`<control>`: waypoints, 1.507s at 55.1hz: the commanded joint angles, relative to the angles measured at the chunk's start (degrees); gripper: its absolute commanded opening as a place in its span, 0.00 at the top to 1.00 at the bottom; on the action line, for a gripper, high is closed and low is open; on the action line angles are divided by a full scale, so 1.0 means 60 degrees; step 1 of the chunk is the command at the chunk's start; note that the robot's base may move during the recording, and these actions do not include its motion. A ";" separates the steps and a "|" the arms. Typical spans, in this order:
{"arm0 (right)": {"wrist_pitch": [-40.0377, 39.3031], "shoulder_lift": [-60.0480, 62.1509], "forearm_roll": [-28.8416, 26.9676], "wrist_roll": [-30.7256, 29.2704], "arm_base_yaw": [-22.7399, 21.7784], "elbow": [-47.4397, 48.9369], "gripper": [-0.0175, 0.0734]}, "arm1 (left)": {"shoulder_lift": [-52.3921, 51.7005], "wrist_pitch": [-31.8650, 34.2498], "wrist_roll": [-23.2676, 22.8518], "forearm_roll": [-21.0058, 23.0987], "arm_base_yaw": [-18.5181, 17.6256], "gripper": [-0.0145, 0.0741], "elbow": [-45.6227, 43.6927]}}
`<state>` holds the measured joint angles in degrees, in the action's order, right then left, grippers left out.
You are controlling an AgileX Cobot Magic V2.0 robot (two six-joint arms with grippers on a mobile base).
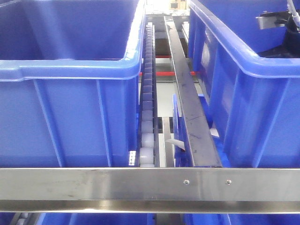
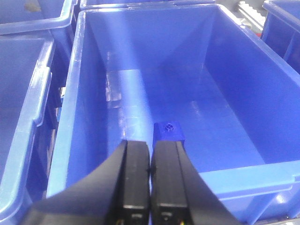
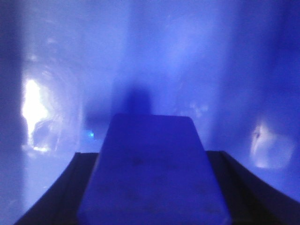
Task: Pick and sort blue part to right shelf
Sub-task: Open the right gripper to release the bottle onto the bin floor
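In the right wrist view a blue part (image 3: pixel 151 164) fills the space between the dark fingers (image 3: pixel 70 187) of my right gripper (image 3: pixel 151 154), which is shut on it inside a blue crate (image 3: pixel 211 70). The front view shows the right shelf with its steel front rail (image 1: pixel 140 183), roller track (image 1: pixel 148 93) and the right crate (image 1: pixel 243 89); my right arm (image 1: pixel 274 21) reaches into that crate. My left gripper (image 2: pixel 150 146) is shut with nothing between its fingers. It hovers over another blue crate (image 2: pixel 70 117) with a small blue part (image 2: pixel 167 130) on its floor, just beyond the fingertips.
A large blue crate (image 1: pixel 65 108) stands left of the roller track, and a dark metal bar (image 1: pixel 187 93) runs between the two crates. More blue crates (image 2: pixel 23 93) flank the one under my left gripper.
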<state>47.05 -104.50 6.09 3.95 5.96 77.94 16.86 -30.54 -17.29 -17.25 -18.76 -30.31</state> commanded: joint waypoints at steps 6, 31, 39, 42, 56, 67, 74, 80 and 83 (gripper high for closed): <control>0.0030 0.0585 0.0190 -0.0094 -0.0049 0.0340 0.14 | 0.0063 0.0687 0.0004 -0.0027 -0.0055 0.70 -0.0266; -0.1066 0.4201 0.0200 -0.0166 -0.0049 -0.1645 0.24 | -0.1081 -0.0077 0.0004 -0.0486 -0.0055 0.70 -0.0204; -0.1677 0.5821 0.0200 -0.0166 -0.0040 -0.3126 0.51 | -0.2011 -0.0414 0.0004 -0.1185 -0.0055 0.70 0.0034; -0.1885 0.6424 0.0200 -0.0166 -0.0040 -0.3605 0.63 | -0.2249 -0.0550 0.0004 -0.1246 -0.0055 0.70 0.0098; -0.2558 1.0158 0.0192 -0.0166 -0.0040 -0.5897 0.77 | -0.2543 -0.0746 0.0004 -0.1244 -0.0055 0.70 0.0224; -0.3041 1.3295 0.0192 -0.0166 -0.0040 -0.7357 0.77 | -0.2543 -0.0746 0.0004 -0.1244 -0.0055 0.70 0.0224; -0.3275 1.5096 0.0192 -0.0166 -0.0040 -0.8062 0.77 | -0.2543 -0.0746 0.0004 -0.1266 -0.0055 0.70 0.0224; -0.3249 1.5907 0.0192 -0.0166 -0.0040 -0.8323 0.77 | -0.2543 -0.0788 0.0004 -0.1266 -0.0055 0.70 0.0224; -0.3260 1.6149 0.0192 -0.0166 -0.0040 -0.8348 0.77 | -0.2543 -0.0853 0.0004 -0.1266 -0.0055 0.70 0.0224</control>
<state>33.02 -8.63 6.21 3.53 5.96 26.70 0.89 -39.16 -17.16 -23.80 -18.76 -27.61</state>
